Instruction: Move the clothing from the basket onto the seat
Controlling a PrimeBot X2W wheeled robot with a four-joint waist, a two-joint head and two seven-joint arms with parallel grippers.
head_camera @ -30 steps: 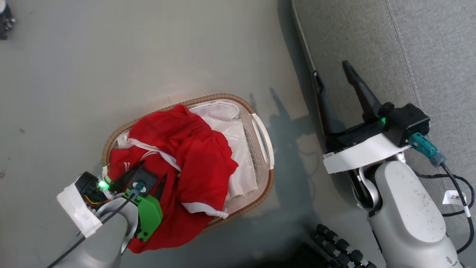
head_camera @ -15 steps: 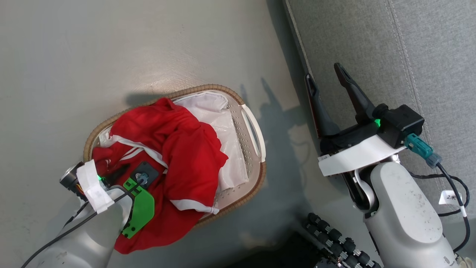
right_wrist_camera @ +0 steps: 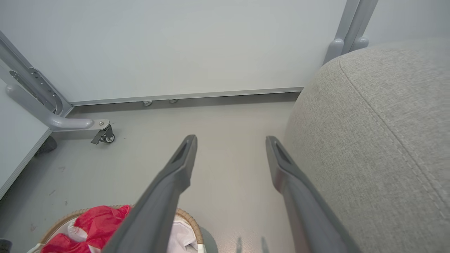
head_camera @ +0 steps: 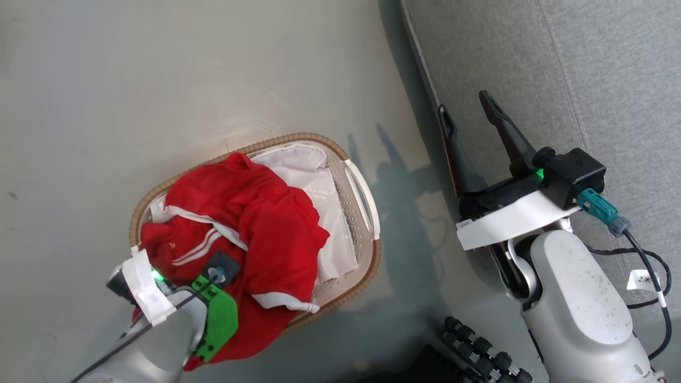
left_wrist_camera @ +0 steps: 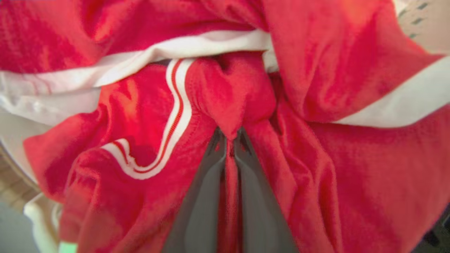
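so the red garment [head_camera: 266, 223] is heaped in the laundry basket [head_camera: 298, 139], spilling over its near rim, on top of a white plastic liner [head_camera: 324, 186]. left gripper [left_wrist_camera: 230, 135] is pinched tight on a fold of it. right gripper [head_camera: 463, 103] hangs spread wide and empty at the grey sofa [head_camera: 585, 80] edge. basket sits on the floor [head_camera: 159, 80] near the sofa.

On floor [head_camera: 159, 80]: basket [head_camera: 298, 137], left of seat [head_camera: 585, 64]. In basket: clothing [head_camera: 276, 229] heaped, spilling over near rim; liner [head_camera: 330, 213] under it, on seat side. Down in clothing: left hand [left_wrist_camera: 230, 135]. Between basket and seat, at seat's edge: right hand [head_camera: 464, 103].
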